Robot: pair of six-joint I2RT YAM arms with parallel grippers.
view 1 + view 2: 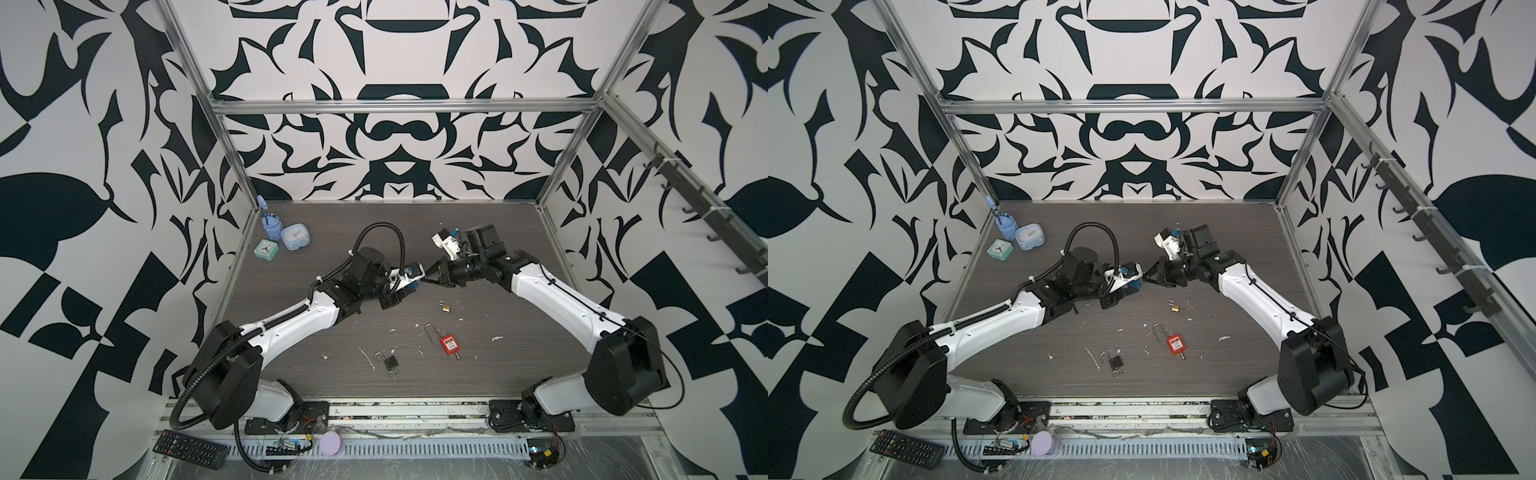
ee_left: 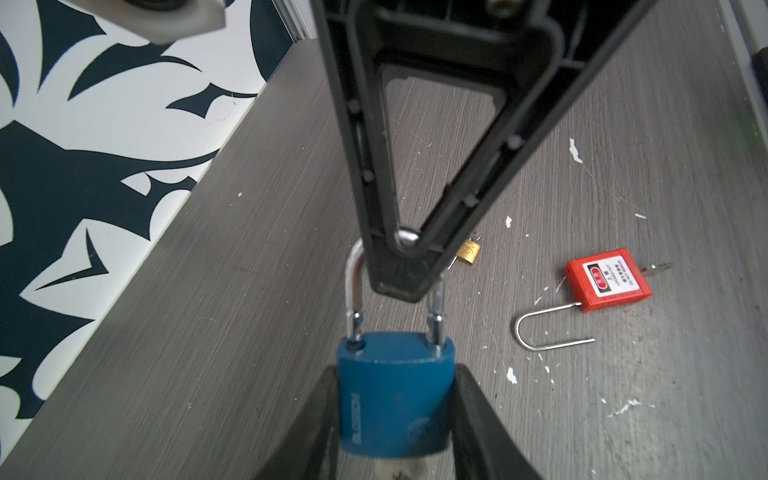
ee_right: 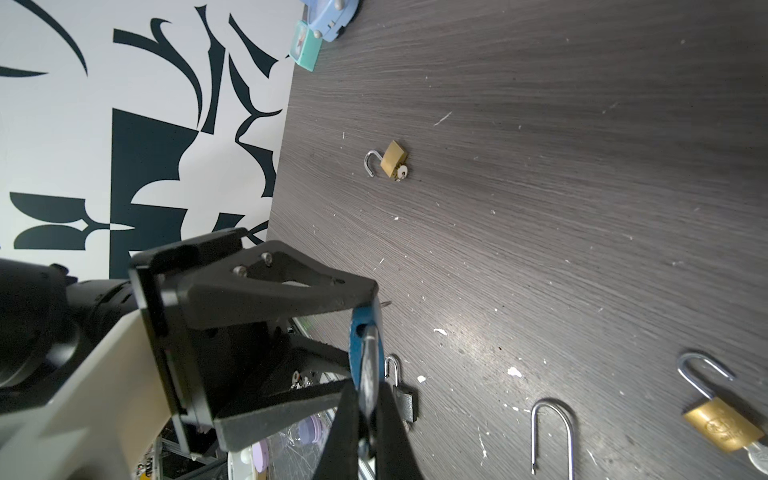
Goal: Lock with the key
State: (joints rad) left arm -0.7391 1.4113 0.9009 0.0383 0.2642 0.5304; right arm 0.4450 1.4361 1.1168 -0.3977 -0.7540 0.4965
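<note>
A blue padlock (image 2: pixel 395 395) hangs above the table between my two grippers. My left gripper (image 2: pixel 395 401) is shut on its body, one finger on each side. The silver shackle (image 2: pixel 353 286) stands up out of the body, and my right gripper (image 2: pixel 399 282) is shut on its top. In the right wrist view, the right gripper (image 3: pixel 370 390) pinches the shackle edge-on, with the blue body (image 3: pixel 356 332) just beyond. In both top views the two grippers meet tip to tip, left (image 1: pixel 405 289) and right (image 1: pixel 426 279). I cannot make out the key.
Open padlocks lie on the table: a red one (image 1: pixel 449 344) with a long shackle, a black one (image 1: pixel 390 363) and a small brass one (image 1: pixel 446 308). Another brass one (image 3: pixel 394 160) lies farther off. Two small clocks (image 1: pixel 294 236) stand at the back left.
</note>
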